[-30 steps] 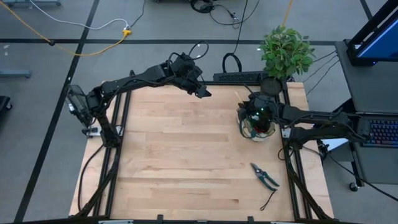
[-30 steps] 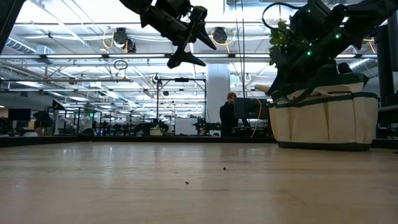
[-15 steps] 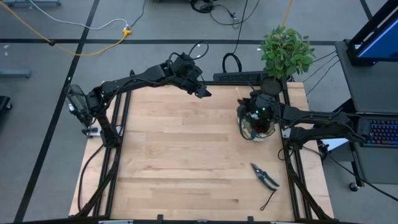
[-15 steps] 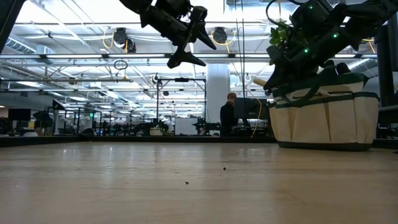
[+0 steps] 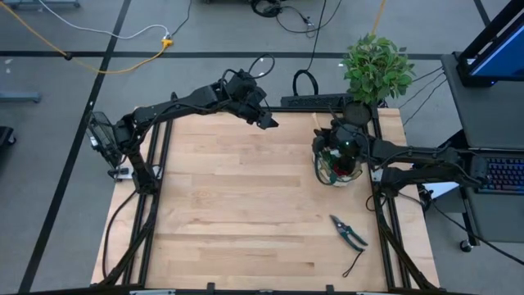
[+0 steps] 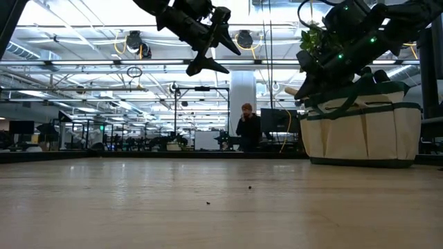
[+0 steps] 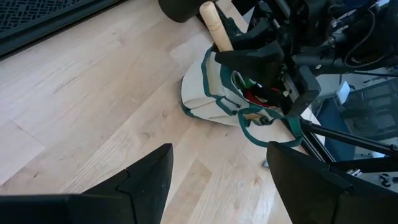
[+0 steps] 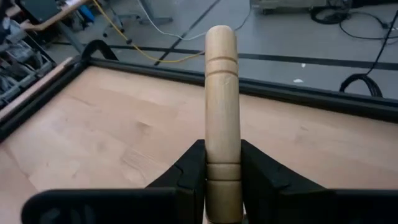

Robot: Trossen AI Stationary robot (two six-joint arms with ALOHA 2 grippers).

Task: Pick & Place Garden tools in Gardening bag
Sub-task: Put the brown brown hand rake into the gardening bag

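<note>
Two hands: right hand (image 8: 222, 171) clamps a wooden handle (image 8: 221, 99) over the bag (image 5: 337, 168); left hand (image 5: 268, 121) hangs open, holding nothing

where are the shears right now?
The shears lie flat on the table in the high view, near its front right corner, toward the front from the bag, untouched by either arm.

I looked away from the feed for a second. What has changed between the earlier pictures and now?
Very little. The right claw, shut on a wooden tool handle, has edged slightly up over the gardening bag. In the room behind, a person shifted sideways. The left claw hangs open above the table's far side as before, and the pruning shears lie where they were.
</note>
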